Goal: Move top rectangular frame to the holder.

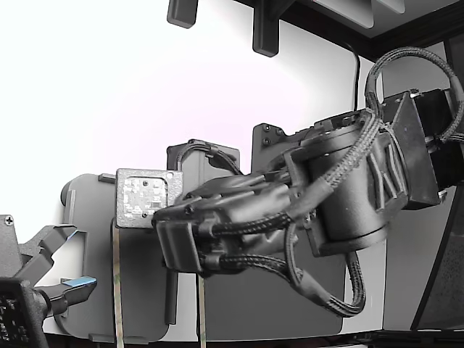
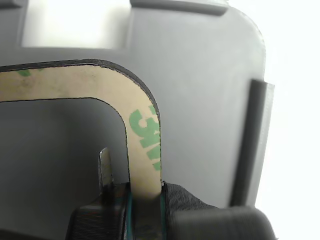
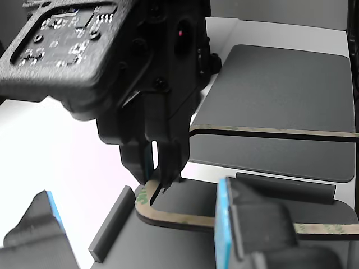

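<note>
The top rectangular frame point(image 2: 145, 130) is a thin beige band with green print and an open centre. My gripper point(image 2: 142, 192) is shut on one of its rounded corners. In the other view the gripper point(image 3: 159, 182) pinches that corner just over the holder point(image 3: 162, 246), and the frame point(image 3: 269, 132) stretches away, tilted. I cannot tell whether the frame touches the plate. The holder point(image 2: 210, 90) is a grey plate with raised tabs point(image 2: 255, 145) along its edge. In the exterior view only the frame's left long side hangs in front of the holder point(image 1: 90, 210).
A dark grey rounded mat point(image 3: 280, 84) lies beyond the holder. A second arm's gripper, with blue-padded fingers point(image 3: 227, 224), stands open close in front of the holder and shows at the exterior view's lower left point(image 1: 65, 286). My own arm point(image 1: 341, 188) fills the exterior view's middle.
</note>
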